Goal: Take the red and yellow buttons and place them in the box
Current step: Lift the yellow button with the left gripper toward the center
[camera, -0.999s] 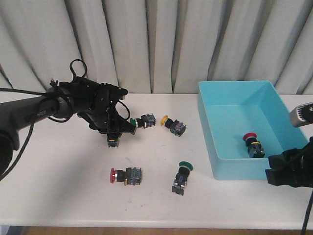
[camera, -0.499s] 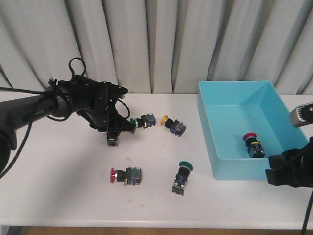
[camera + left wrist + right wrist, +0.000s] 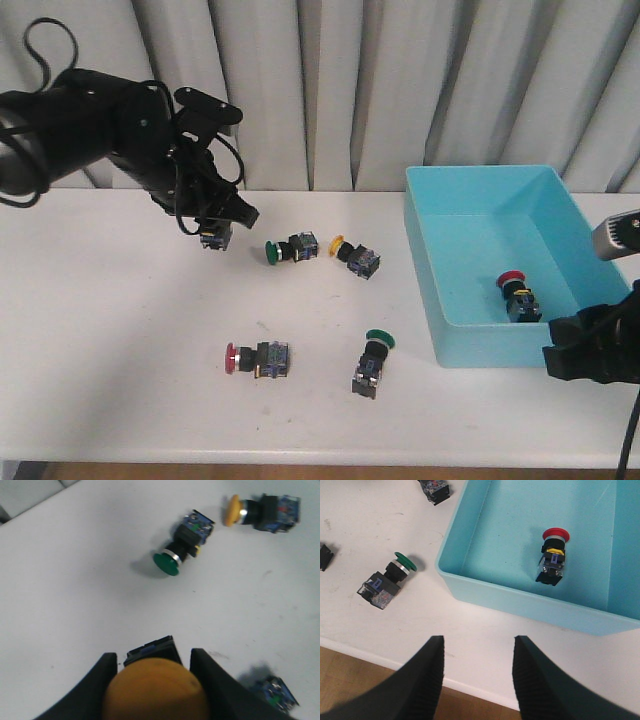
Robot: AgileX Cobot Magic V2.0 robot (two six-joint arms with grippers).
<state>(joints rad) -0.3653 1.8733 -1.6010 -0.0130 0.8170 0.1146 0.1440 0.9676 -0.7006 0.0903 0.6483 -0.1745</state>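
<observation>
My left gripper (image 3: 215,236) hangs above the table's back left, shut on a yellow button (image 3: 155,692) whose cap fills the gap between the black fingers (image 3: 100,680). A second yellow button (image 3: 354,255) lies on its side mid-table, and a red button (image 3: 256,358) lies nearer the front. The turquoise box (image 3: 490,350) stands at the right with one red button (image 3: 517,295) inside, which also shows in the right wrist view (image 3: 551,555). My right gripper (image 3: 477,645) is open and empty at the table's front edge, just in front of the box (image 3: 530,602).
Two green-capped buttons lie on the table: one (image 3: 288,248) beside the loose yellow button, one (image 3: 372,362) near the box's front left corner. A curtain hangs behind the table. The table's front edge runs under my right gripper.
My left arm has risen and swung back and to the left, lifting the yellow button off the table. The right arm and the other buttons have stayed put.
</observation>
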